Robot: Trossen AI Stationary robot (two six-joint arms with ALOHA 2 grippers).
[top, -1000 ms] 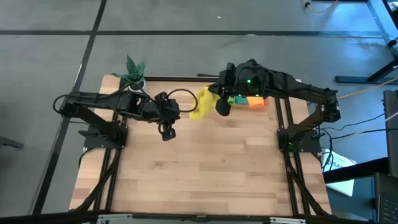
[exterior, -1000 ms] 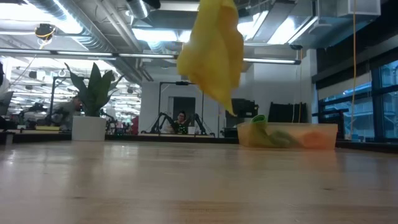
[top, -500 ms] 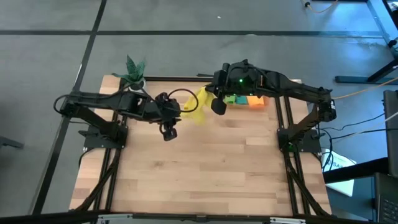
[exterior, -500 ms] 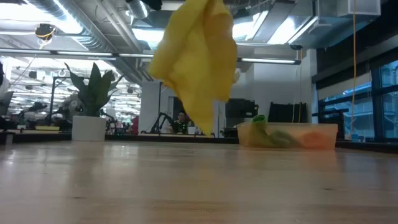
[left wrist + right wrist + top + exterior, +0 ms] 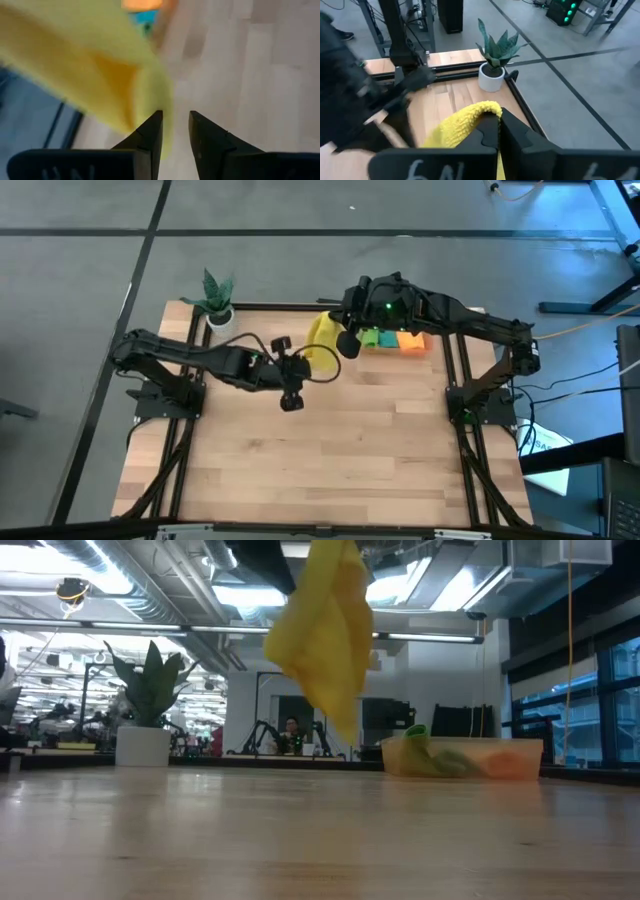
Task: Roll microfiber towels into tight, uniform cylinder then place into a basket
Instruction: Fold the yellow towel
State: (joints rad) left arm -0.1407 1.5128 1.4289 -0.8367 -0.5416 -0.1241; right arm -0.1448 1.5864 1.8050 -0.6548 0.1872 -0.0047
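Note:
My right gripper [image 5: 345, 343] is shut on the yellow towel [image 5: 321, 340], high over the table's far middle. The towel hangs crumpled in the low view [image 5: 322, 635], and its lower tip [image 5: 346, 730] is clear of the table. My left gripper [image 5: 291, 400] is just to the near left of the towel. Its fingers [image 5: 175, 131] stand a little apart, with the towel [image 5: 100, 75] close beyond them. The clear plastic basket [image 5: 402, 340] at the far right holds green, teal and orange towels. My right gripper pinches a bunched part of the yellow towel [image 5: 487, 111] between its two shut fingers; I cannot tell how many layers. The towel hangs slack below the fingers, lifted clear of the table. My left gripper: I cannot tell whether its finger touches the towel's edge [image 5: 167, 131].
A potted plant [image 5: 215, 295] stands at the far left corner and also shows in the low view [image 5: 145, 710]. The basket shows in the low view [image 5: 462, 758] at the far right. The near half of the wooden table [image 5: 330, 470] is bare.
My left gripper has moved toward the table's right edge, up to the hanging yellow towel. My right gripper has shifted a little toward the left and far edge with the towel, which has swung and stays lifted clear.

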